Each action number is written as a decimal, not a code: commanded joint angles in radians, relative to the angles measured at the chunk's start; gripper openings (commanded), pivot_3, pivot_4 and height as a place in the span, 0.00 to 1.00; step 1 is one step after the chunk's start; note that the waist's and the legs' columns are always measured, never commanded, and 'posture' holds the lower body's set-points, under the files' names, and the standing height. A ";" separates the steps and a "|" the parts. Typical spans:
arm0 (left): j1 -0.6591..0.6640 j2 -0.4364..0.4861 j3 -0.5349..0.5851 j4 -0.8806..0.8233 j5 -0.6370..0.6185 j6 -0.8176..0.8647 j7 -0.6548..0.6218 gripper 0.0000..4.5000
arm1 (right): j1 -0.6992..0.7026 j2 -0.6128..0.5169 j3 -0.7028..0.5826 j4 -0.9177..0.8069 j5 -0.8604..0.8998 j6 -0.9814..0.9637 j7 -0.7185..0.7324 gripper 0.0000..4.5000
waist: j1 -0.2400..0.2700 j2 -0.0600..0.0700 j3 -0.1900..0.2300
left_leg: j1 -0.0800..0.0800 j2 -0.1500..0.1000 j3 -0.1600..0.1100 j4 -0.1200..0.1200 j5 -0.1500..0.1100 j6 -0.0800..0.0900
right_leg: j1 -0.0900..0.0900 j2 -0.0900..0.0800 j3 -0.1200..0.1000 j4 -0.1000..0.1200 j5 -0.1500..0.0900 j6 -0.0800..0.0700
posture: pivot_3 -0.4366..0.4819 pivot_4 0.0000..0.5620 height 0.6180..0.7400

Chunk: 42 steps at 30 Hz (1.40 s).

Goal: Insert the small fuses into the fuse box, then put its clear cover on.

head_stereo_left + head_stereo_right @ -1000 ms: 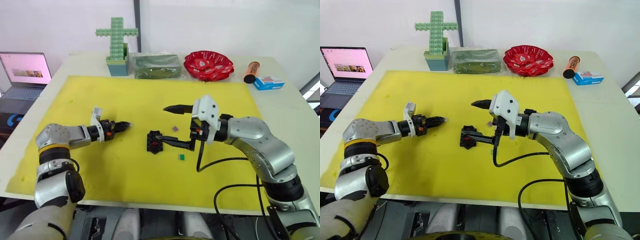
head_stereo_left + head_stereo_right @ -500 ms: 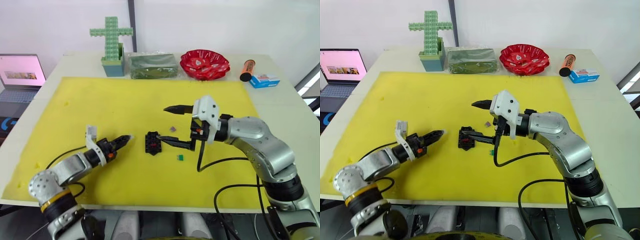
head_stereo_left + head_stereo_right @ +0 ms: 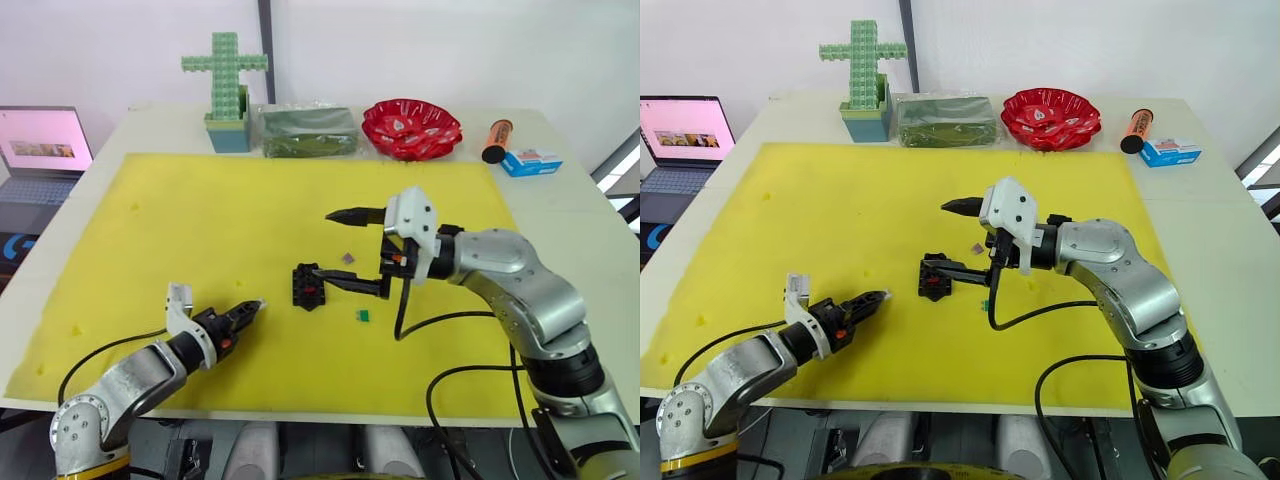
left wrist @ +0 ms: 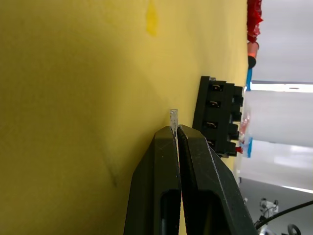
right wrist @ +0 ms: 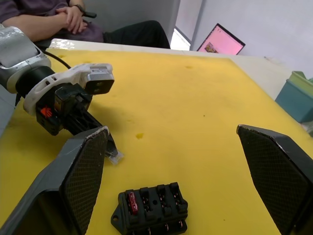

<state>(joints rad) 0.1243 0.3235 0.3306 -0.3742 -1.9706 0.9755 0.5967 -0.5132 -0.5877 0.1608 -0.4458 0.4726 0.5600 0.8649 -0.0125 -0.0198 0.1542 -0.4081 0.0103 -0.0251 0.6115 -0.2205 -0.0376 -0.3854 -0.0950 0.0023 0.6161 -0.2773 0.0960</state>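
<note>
Left claw (image 3: 252, 308) pinches a grey-white fuse (image 4: 173, 117), low on the yellow mat (image 3: 200, 220); the black fuse box (image 3: 308, 286) lies just ahead, rightward, beside the open right claw (image 3: 335, 250).

No writing, label or number is legible on anything here, not even on the small carton (image 3: 531, 162).

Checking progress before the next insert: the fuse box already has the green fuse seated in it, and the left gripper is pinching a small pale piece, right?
Not quite. The seated fuse in the fuse box is red, as the right wrist view shows; the green fuse lies on the mat. The left gripper does pinch a small pale piece.
</note>
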 commanded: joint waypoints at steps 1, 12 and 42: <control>0.047 0.044 -0.041 -0.003 -0.002 -0.022 -0.004 0.11 | -0.024 0.009 -0.004 -0.011 -0.008 -0.022 0.002 1.00 | -0.001 0.000 0.000 | 0.000 0.000 0.000 0.000 0.000 0.000 | 0.000 0.000 0.000 0.000 0.000 0.000 | 0.48 0.27 1.00; 0.130 0.297 -0.019 0.020 -0.002 0.062 -0.235 0.88 | -0.026 0.025 0.003 0.009 -0.019 -0.034 0.007 1.00 | -0.004 0.002 0.000 | 0.000 0.003 0.001 0.000 -0.001 0.001 | -0.001 0.002 0.000 -0.001 0.000 -0.001 | 0.48 0.27 1.00; -0.619 0.489 -0.262 0.793 0.555 0.583 -1.117 0.88 | -0.052 0.017 -0.001 0.008 -0.020 -0.010 0.018 1.00 | 0.009 0.002 0.007 | -0.002 0.001 -0.001 -0.001 0.002 -0.002 | -0.005 0.007 -0.005 0.003 0.001 -0.002 | 0.48 0.27 1.00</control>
<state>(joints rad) -0.4880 0.8280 0.0644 0.4124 -1.4614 1.5549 -0.5023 -0.5590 -0.5671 0.1855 -0.3977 0.4417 0.5568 0.8843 -0.0038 -0.0181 0.1612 -0.4098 0.0110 -0.0263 0.6110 -0.2188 -0.0395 -0.3902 -0.0877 -0.0026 0.6191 -0.2759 0.0937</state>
